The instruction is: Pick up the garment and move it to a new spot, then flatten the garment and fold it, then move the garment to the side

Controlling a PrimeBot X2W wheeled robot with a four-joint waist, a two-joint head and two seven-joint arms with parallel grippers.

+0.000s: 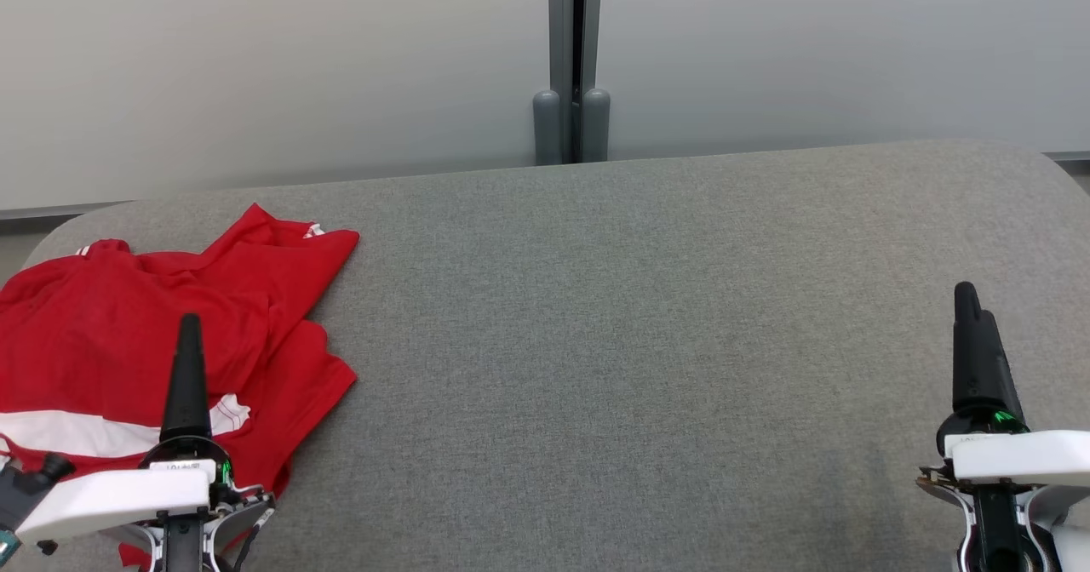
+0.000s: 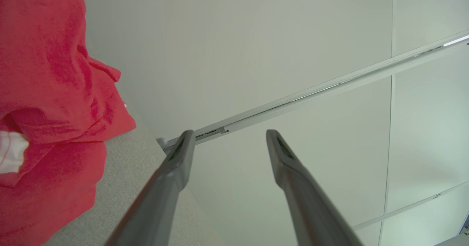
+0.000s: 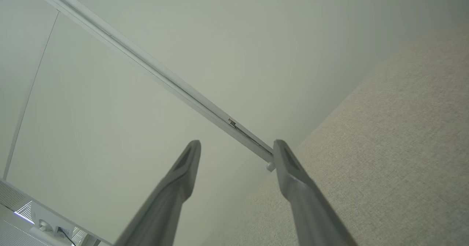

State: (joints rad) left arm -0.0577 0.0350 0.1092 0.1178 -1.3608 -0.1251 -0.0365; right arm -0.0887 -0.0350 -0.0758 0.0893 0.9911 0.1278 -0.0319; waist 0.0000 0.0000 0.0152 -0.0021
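The red garment lies crumpled at one end of the grey bench, a white stripe showing along its near part. The left jaws stand wide apart and empty, poised over the garment's near side in the head view. The right jaws, likewise spread and empty, are well apart from the garment, towards the bench's other end.

The pickup looks not yet begun. It would go best by lowering the left jaws onto a raised fold at the garment's edge (the bunched ridge beside the stripe seems a fair choice). They should close on cloth alone, not the bench cover, then lift high enough that no trailing sleeve drags.
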